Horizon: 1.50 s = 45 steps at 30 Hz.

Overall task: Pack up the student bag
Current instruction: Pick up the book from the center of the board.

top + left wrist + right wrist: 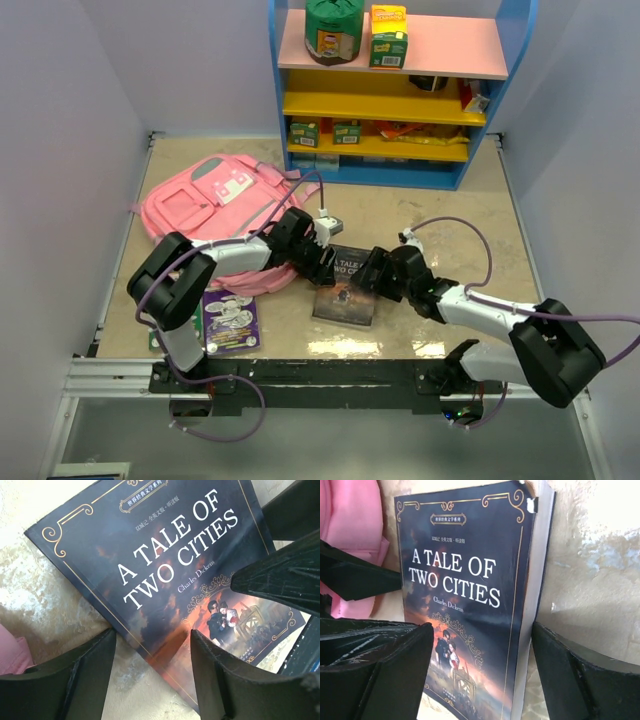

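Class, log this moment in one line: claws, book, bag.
left claw: open, astride book spine edge | right claw: open, astride page edge | book: flat on table | student bag: on table, book not inside

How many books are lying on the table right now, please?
2. A dark novel lies in the middle; a purple booklet lies beside the left arm. A green edge under that arm may be another.

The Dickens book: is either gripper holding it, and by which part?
Neither. The left gripper and right gripper stand open over the Dickens book, gripping nothing.
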Available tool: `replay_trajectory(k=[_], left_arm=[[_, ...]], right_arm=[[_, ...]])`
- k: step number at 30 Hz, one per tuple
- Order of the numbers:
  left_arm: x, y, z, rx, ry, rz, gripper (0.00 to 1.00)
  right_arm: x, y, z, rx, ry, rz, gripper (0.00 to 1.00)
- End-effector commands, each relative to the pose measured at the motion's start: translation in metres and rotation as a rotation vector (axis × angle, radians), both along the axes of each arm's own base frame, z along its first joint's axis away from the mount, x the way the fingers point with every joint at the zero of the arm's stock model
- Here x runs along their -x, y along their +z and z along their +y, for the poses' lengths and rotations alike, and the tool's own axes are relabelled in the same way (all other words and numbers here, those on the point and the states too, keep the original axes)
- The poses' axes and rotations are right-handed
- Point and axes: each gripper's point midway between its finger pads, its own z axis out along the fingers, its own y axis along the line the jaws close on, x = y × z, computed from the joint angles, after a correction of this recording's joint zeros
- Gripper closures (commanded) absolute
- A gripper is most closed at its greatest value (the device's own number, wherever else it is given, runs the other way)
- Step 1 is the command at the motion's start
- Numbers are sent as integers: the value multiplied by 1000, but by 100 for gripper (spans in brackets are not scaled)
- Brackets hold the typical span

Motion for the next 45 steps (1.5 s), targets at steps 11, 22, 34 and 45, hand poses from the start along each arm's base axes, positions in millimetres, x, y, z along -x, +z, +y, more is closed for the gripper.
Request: replay_trajectory(k=[11, 22, 34, 45], left_arm=[[26, 8, -38, 149, -177, -28, 39], [22, 11, -42, 166, -161, -39, 43], [22, 15, -38, 158, -166, -72, 44], [1, 85, -42, 166, -202, -212, 36]], right_arm=[[6, 129, 57, -498, 218, -328, 27], [11, 85, 53, -410, 231, -253, 42], [-8, 54, 31, -64, 199, -146, 46], [-7, 50, 24, -35, 182, -134, 100]])
